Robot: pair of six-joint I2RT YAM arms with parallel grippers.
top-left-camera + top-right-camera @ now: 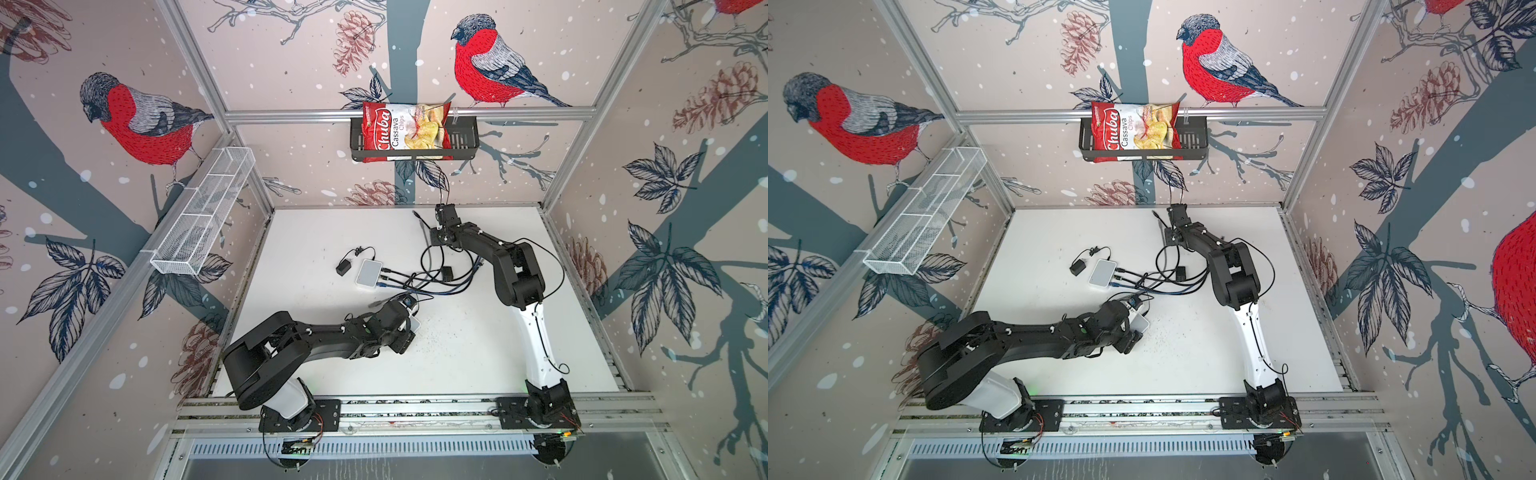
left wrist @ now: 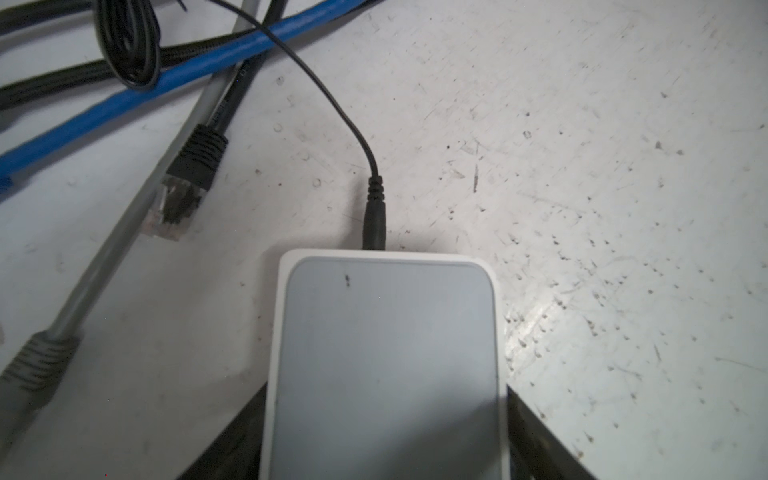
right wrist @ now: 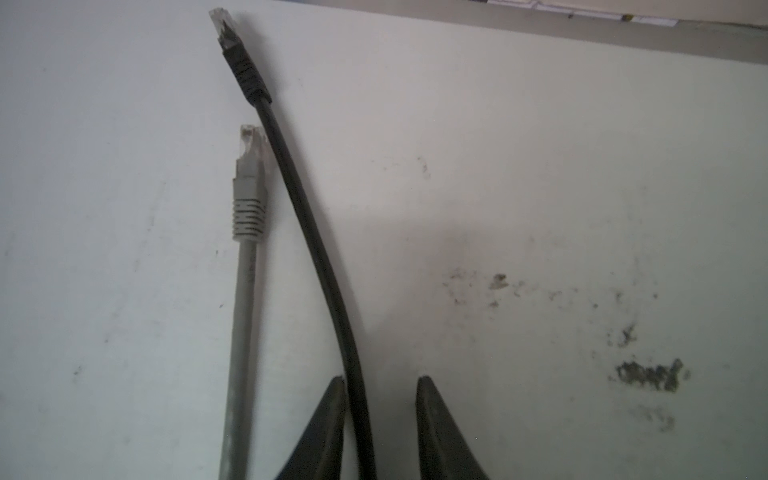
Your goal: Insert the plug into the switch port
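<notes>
One gripped switch (image 2: 386,365), one black plug (image 3: 239,56), one grey plug (image 3: 249,191)

Both top views look steeply down from high at the front, sharing nearly the whole desk (image 1: 478,365). The left wrist camera hangs close above a white switch (image 2: 386,365); the right wrist camera looks closely along a black cable (image 3: 316,249) past the right claw (image 3: 381,380).

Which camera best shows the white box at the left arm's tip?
The left wrist view: the white box fills its lower middle, gripped between the left end effector's fingers, with a black lead plugged in. In both top views only a corner peeks from under the arm. The right wrist view misses it.
</notes>
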